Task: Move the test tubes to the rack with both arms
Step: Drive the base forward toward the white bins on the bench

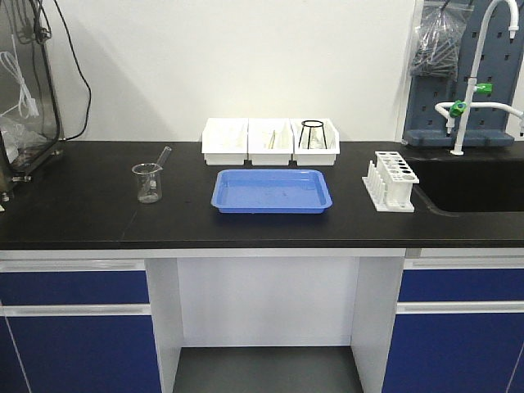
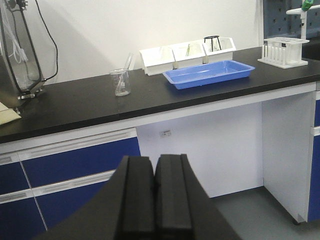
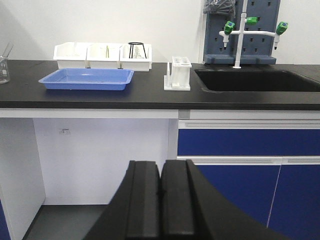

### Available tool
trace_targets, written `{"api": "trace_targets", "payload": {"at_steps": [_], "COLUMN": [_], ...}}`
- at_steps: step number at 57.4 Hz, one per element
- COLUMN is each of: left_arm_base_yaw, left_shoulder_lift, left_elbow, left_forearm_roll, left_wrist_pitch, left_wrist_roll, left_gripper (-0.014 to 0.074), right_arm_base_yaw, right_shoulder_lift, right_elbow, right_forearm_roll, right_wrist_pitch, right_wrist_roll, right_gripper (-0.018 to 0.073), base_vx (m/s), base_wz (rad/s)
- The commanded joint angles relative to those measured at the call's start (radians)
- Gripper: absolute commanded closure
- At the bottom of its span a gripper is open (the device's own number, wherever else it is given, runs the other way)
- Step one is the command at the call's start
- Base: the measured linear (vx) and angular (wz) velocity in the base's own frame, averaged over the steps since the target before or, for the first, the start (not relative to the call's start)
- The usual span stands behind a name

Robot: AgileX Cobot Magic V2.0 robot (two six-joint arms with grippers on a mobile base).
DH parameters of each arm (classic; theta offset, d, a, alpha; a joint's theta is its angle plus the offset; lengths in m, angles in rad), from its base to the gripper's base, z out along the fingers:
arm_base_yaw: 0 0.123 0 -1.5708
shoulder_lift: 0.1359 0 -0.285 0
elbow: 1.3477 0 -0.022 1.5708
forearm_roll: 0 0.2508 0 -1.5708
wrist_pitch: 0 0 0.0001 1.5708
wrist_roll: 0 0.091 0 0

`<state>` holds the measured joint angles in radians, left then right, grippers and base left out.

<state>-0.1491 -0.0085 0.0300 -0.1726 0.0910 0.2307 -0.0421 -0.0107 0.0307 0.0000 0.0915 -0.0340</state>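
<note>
The left fingers (image 2: 137, 197) and right fingers (image 3: 145, 202) are pressing together, gripping nothing, both sitting out in front of the table (image 1: 82, 205). One test tube (image 1: 164, 154) is leaning in the beaker (image 1: 147, 184) on the table's left; the rack (image 1: 391, 182) is standing right of the blue tray (image 1: 272, 192), beside the sink (image 1: 475, 187)

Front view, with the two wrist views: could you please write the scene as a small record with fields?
surface: black counter
source: one test tube leaning in a beaker, left of the blue tray
target: rack, right of the tray, beside the sink; no tube visible in it
behind tray: three white bins
left arm: left gripper shut, holding nothing, away from the counter
right arm: right gripper shut, holding nothing, away from the counter
progress: transfer not yet begun
</note>
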Motion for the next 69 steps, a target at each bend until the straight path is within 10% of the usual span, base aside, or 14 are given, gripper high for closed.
{"api": "trace_targets", "payload": {"at_steps": [1,69], "left_arm_base_yaw": [0.002,0.002], "left_shoulder_lift": [-0.02,-0.02], "left_elbow": [0.026,0.026], "left_forearm_roll": [-0.003,-0.003], "left_wrist_pitch": [-0.077,-0.077], "left_wrist_roll": [-0.008,-0.008], "left_gripper": [0.0617,0.0617], "right_arm_base_yaw": [0.001,0.001], "right_shoulder_lift": [-0.007,-0.007], "right_elbow": [0.011,0.011], "right_forearm_roll": [0.0,0.0], "right_wrist_pitch": [-0.077,-0.077], "right_wrist_roll": [-0.001,-0.001], "right_gripper": [0.0566,0.0566], "base_vx": [0.0,0.06], "base_wz": [0.0,0.0]}}
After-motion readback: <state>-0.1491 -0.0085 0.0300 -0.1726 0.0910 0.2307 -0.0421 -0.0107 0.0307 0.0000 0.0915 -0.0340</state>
